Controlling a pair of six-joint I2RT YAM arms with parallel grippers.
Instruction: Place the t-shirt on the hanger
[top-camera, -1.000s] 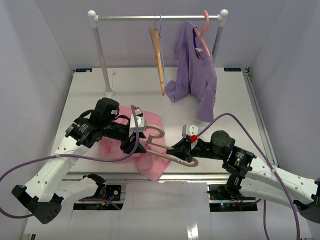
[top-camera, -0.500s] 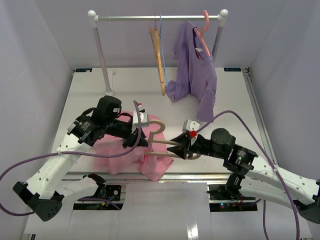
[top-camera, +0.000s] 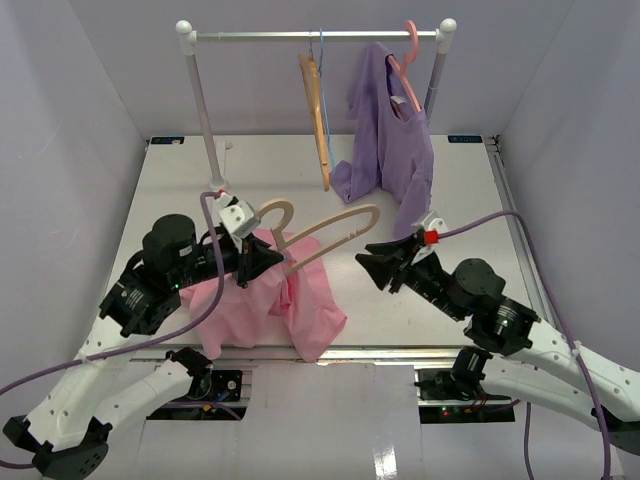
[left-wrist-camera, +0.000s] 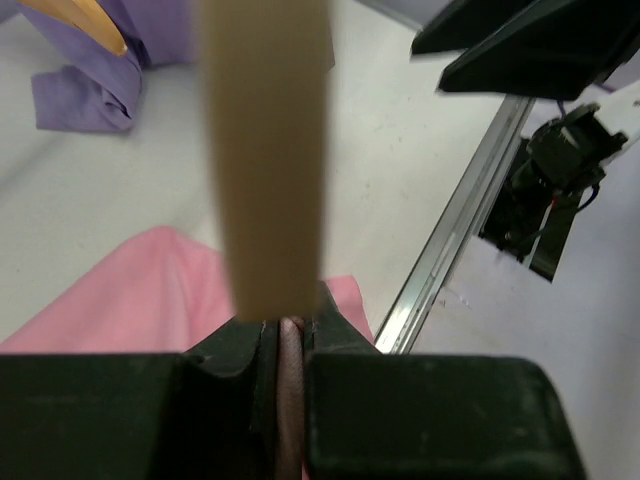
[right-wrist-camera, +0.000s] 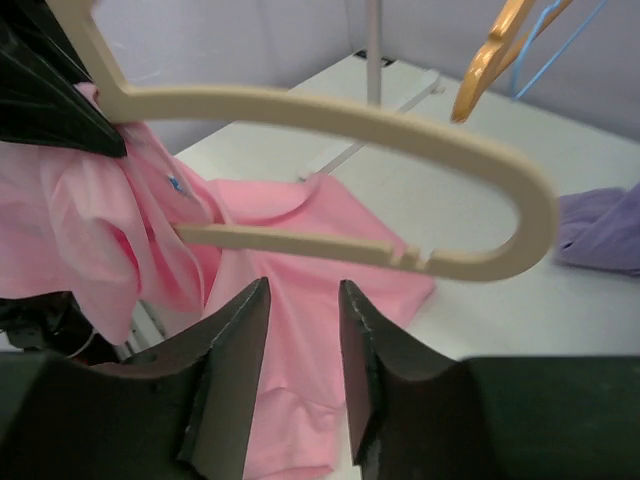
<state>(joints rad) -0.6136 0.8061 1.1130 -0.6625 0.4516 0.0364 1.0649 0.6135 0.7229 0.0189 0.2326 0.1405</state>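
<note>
The beige hanger (top-camera: 335, 226) is up off the table, tilted, with its hook (top-camera: 272, 212) at the left. The pink t-shirt (top-camera: 300, 300) hangs bunched from it down to the table's front edge. My left gripper (top-camera: 266, 262) is shut at the hanger's neck. Pink cloth (left-wrist-camera: 290, 352) shows pinched between its jaws, and the hanger bar (left-wrist-camera: 265, 150) rises straight out of them. My right gripper (top-camera: 377, 264) is open and empty, just right of the hanger's far end. In the right wrist view its fingertips (right-wrist-camera: 256, 297) stand apart below the hanger (right-wrist-camera: 420, 135), over the t-shirt (right-wrist-camera: 300, 380).
A clothes rack (top-camera: 315, 35) stands at the back. It carries an orange hanger (top-camera: 318, 120), a thin blue hanger, and a purple shirt (top-camera: 395, 160) on a pink hanger (top-camera: 408, 50). The rack's left post (top-camera: 205, 120) stands behind my left arm. The table's front rail (top-camera: 400, 350) runs below.
My right gripper let go of the hanger, opened and drew back to the right. My left gripper lifted the hanger and t-shirt a little higher and turned the hanger's far end up and back.
</note>
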